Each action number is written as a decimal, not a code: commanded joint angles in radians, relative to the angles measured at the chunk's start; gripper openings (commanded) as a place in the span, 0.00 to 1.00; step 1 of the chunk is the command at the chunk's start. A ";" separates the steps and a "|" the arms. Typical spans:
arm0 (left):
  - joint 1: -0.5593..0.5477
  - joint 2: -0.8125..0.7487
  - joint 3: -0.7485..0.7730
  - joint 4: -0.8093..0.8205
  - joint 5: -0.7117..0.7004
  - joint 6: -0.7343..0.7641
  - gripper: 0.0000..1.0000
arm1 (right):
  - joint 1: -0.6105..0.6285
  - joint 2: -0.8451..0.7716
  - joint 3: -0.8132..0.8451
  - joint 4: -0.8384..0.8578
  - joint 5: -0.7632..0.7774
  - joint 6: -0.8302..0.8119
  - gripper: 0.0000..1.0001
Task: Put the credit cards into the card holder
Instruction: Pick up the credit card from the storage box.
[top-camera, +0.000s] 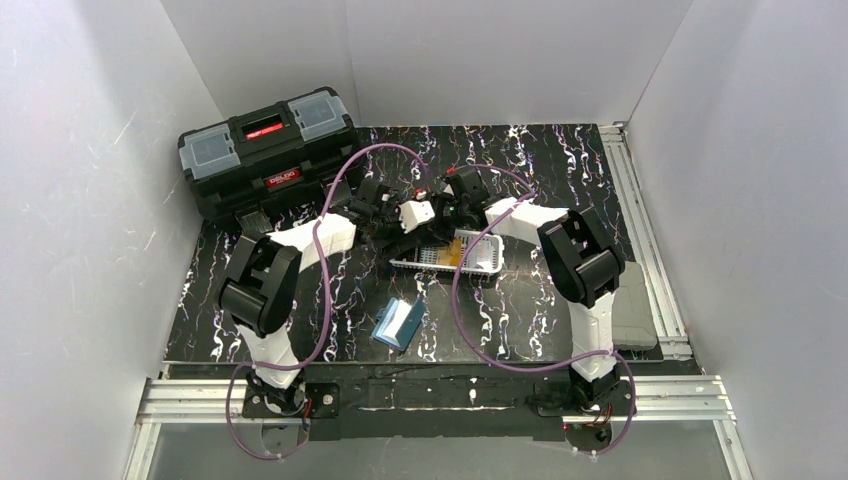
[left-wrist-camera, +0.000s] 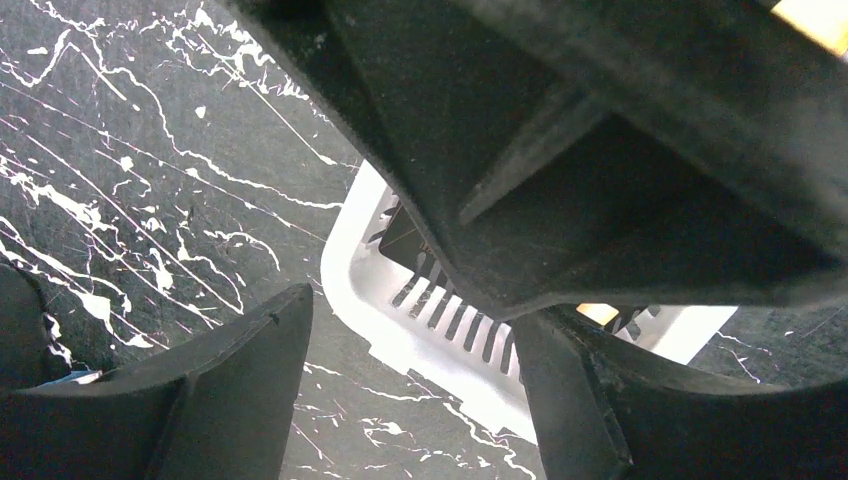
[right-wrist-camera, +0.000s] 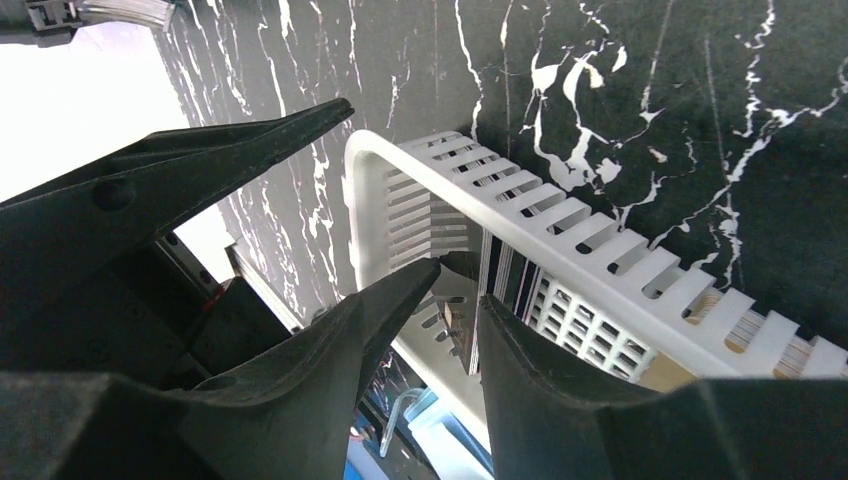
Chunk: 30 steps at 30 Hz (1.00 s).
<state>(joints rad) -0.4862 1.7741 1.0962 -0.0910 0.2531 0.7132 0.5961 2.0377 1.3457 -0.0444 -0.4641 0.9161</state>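
The credit cards are in a white mesh basket at mid-table. An orange card lies flat in it. Dark cards stand on edge against the basket's end wall. My right gripper reaches down into the basket. It is open, one finger on each side of the upright cards, with a gap left at the near finger. My left gripper is open over the basket's corner, holding nothing. The teal card holder lies open in front of the basket, apart from both grippers.
A black toolbox stands at the back left. An aluminium rail runs along the right edge, with a grey pad beside the right arm. White walls close in three sides. The two wrists crowd together above the basket.
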 joint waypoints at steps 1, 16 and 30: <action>0.004 -0.056 0.008 -0.043 0.039 -0.010 0.71 | 0.013 -0.015 0.029 0.087 -0.063 0.022 0.52; 0.011 -0.061 0.036 -0.050 0.068 -0.042 0.70 | 0.024 0.004 0.031 0.092 -0.092 0.010 0.43; 0.011 -0.072 0.056 -0.079 0.081 -0.051 0.69 | 0.047 0.063 0.137 -0.101 0.017 -0.076 0.19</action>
<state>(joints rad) -0.4694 1.7699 1.1213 -0.1375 0.2790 0.6758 0.6285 2.0861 1.4372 -0.1501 -0.4423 0.8539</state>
